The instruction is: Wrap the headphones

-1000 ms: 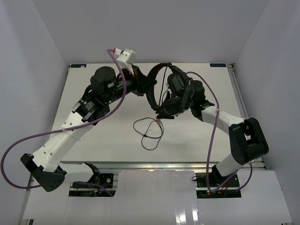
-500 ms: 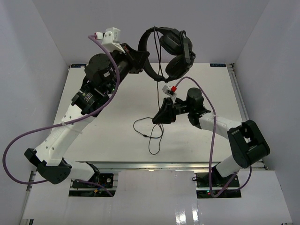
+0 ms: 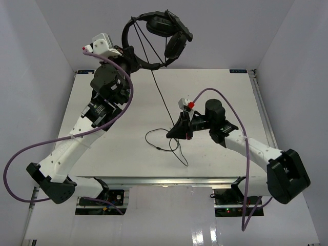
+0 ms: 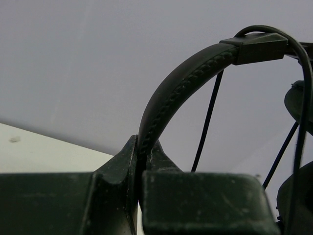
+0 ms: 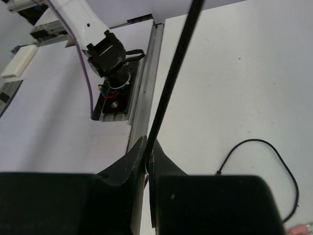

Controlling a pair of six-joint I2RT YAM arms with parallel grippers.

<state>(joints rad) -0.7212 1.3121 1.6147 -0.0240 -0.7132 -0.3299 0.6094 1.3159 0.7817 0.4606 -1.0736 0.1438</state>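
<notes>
The black headphones [image 3: 164,36] hang high in the air above the table's back edge. My left gripper [image 3: 129,57] is shut on their headband, which shows arching up from between my fingers in the left wrist view [image 4: 181,78]. The thin black cord [image 3: 163,97] runs taut from the earcups down to my right gripper [image 3: 173,134], which is shut on it low over the table. In the right wrist view the cord [image 5: 171,73] rises straight out of the closed jaws. The cord's loose end [image 3: 160,141] lies looped on the table.
The white table [image 3: 123,148] has walls on the left, back and right. Purple robot cables [image 3: 31,154] hang off both arms. The right wrist view shows the left arm's base [image 5: 110,58] and the table's front rail.
</notes>
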